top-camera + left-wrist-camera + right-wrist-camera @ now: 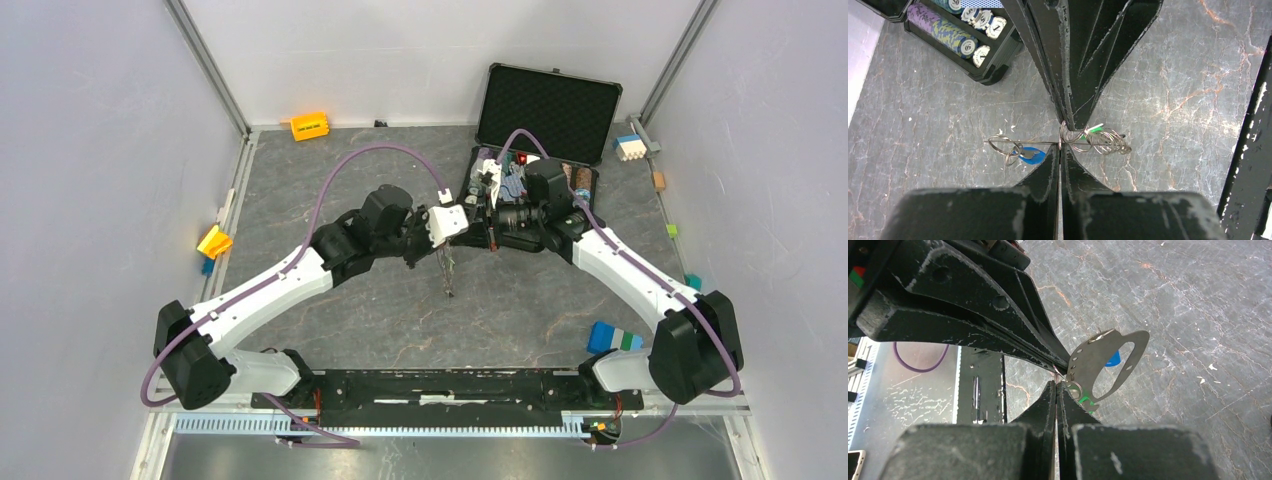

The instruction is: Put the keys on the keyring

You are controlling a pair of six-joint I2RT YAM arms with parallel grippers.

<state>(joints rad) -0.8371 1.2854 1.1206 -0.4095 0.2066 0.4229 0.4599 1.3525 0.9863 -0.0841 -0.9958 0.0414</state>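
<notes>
The keyring's flat silver oval loop (1135, 347) hangs in the air between both grippers above the table's middle (447, 268). In the left wrist view it is edge-on, a thin line (1038, 143). Small rings at its far end carry a small silver key (1024, 151) against a blue tab. Several silver rings (1110, 142) and a green tag (1094, 130) bunch by the jaws. My left gripper (1060, 148) is shut on the loop's edge. My right gripper (1056, 383) is shut on a small ring next to the loop, tip to tip with the left fingers (998, 335).
An open black case (545, 105) with rows of poker chips (955, 37) stands just behind the grippers. Small blocks lie around: orange (309, 126), yellow (214, 242), white and blue (629, 147), blue and green (613, 337). Side walls enclose the table.
</notes>
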